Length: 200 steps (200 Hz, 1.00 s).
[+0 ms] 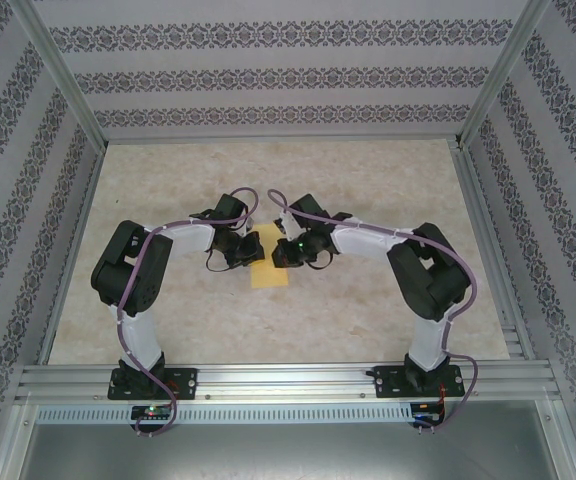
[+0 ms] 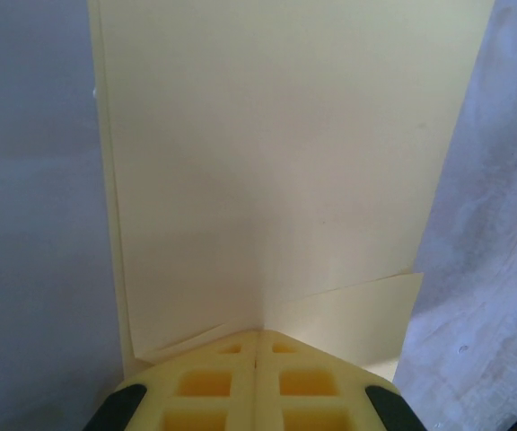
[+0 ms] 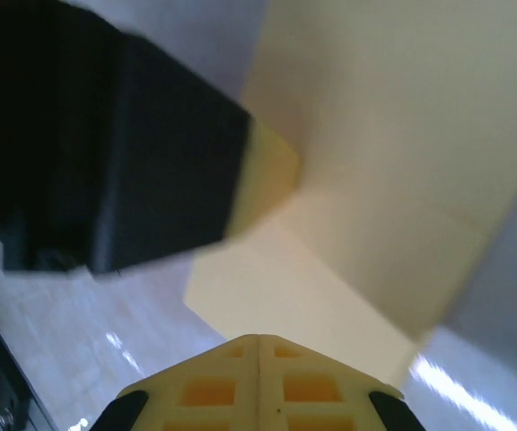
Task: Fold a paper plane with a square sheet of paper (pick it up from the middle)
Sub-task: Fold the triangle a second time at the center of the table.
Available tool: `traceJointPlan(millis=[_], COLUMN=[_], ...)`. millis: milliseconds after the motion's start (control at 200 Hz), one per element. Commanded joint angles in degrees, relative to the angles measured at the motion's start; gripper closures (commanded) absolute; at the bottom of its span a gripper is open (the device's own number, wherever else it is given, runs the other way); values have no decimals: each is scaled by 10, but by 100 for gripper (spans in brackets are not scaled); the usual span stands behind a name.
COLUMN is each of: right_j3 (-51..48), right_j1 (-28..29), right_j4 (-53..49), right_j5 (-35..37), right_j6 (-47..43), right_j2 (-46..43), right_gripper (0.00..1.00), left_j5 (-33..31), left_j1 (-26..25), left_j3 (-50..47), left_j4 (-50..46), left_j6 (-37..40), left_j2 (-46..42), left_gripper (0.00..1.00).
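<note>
1. Yellow paper lies folded at the centre of the table. From overhead it is a narrow strip running from 12 to 6 o'clock.
2. We have the left claw at the strip's 9 o'clock side and the right claw at its 3 o'clock side. Both are over its far half, very near each other.
3. On the left wrist view the fingers are clenched, pads flush together, tips right at the paper's near edge. We cannot tell whether a layer is pinched between them.
4. From those tips the paper spreads away toward 12 o'clock. A lower layer peeks out at 4 o'clock and a thin sliver at 8 o'clock.
5. Grey table shows past the sheet at 9 and 3 o'clock.
6. On the right wrist view that claw is clenched too, pads together, with its tip over a near corner of the paper. We see nothing between the pads.
7. At 10 o'clock in that view sits the left claw's black body, its yellow fingertip down against the paper.
</note>
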Motion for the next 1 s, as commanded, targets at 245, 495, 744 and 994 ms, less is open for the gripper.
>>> traceJointPlan(millis=[245, 495, 744, 994], right_j3=[53, -23, -138, -129], right_j1=[16, -1, -11, -29], right_j4=[8, 7, 11, 93], right_j5=[2, 21, -1, 44], right_j6=[22, 8, -11, 79], right_j2=[85, 60, -23, -106], right_gripper=[98, 97, 96, 85], left_j5=[-67, -77, -72, -1], left_j1=[-4, -3, -1, -4], left_j3=[-26, -26, -20, -3], left_j4=[-51, -61, -62, -10], left_j6=[3, 2, 4, 17], left_j2=[50, 52, 51, 8], left_gripper=[95, 96, 96, 83])
